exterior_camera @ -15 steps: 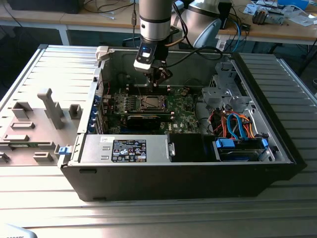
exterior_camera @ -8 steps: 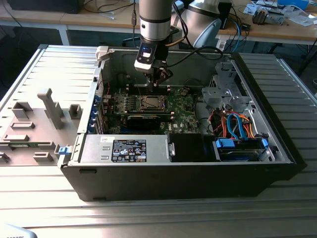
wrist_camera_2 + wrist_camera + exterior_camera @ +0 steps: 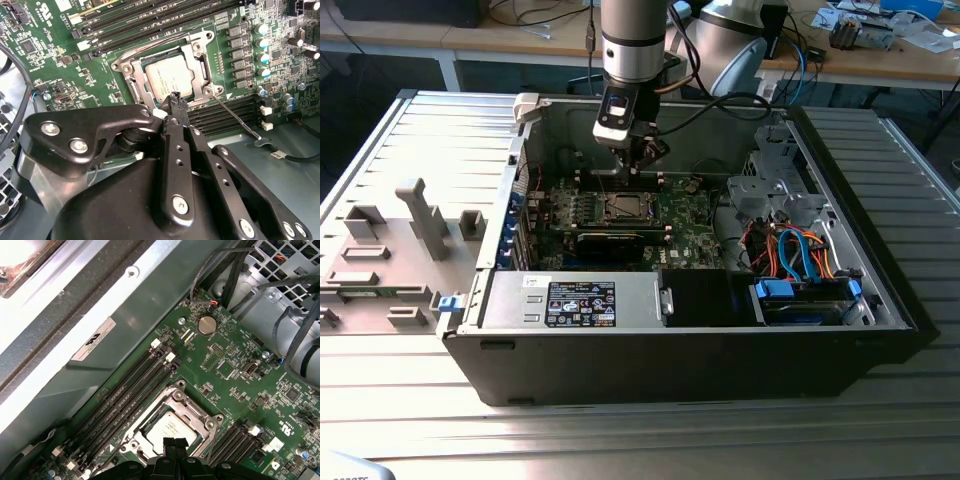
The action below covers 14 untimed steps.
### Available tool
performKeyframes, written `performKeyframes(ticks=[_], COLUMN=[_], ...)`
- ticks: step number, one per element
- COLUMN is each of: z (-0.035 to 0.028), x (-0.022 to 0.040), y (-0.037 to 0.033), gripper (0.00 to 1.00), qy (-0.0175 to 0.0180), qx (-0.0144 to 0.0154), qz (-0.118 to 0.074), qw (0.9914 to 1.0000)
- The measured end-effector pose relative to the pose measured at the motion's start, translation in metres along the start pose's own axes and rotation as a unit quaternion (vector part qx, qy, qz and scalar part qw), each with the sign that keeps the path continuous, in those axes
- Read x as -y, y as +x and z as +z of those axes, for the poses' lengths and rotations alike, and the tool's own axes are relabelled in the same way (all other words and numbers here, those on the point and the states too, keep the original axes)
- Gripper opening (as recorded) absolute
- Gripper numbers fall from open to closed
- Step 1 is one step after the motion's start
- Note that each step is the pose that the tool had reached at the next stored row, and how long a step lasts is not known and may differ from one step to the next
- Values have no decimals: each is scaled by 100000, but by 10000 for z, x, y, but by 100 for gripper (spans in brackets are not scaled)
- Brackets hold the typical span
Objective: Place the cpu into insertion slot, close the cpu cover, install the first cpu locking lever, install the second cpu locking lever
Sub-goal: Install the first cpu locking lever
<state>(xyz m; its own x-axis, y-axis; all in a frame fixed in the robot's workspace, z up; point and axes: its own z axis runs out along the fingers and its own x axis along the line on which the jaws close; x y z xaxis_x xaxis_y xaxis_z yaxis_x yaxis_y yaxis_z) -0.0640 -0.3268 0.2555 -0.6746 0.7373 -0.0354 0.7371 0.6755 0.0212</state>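
Claw [image 3: 175,98] fingers are pressed together with nothing between them, tips hanging just above one edge of the insertion slot [image 3: 210,90] in both wrist views. In the exterior view the arm [image 3: 633,40] drops straight down into the open computer case [image 3: 700,345]. One cpu [image 3: 169,75] sits in the slot, one cpu cover [image 3: 197,52] lies flat around it, and one thin wire lever [image 3: 239,116] juts sideways off the green board [image 3: 60,75]
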Motion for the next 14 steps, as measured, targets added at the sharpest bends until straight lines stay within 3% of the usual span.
performKeyframes(ticks=[14], z=[0], x=[0], y=[0], gripper=[11], qy=[-89], qx=[-53], qz=[-2469], qw=[99969])
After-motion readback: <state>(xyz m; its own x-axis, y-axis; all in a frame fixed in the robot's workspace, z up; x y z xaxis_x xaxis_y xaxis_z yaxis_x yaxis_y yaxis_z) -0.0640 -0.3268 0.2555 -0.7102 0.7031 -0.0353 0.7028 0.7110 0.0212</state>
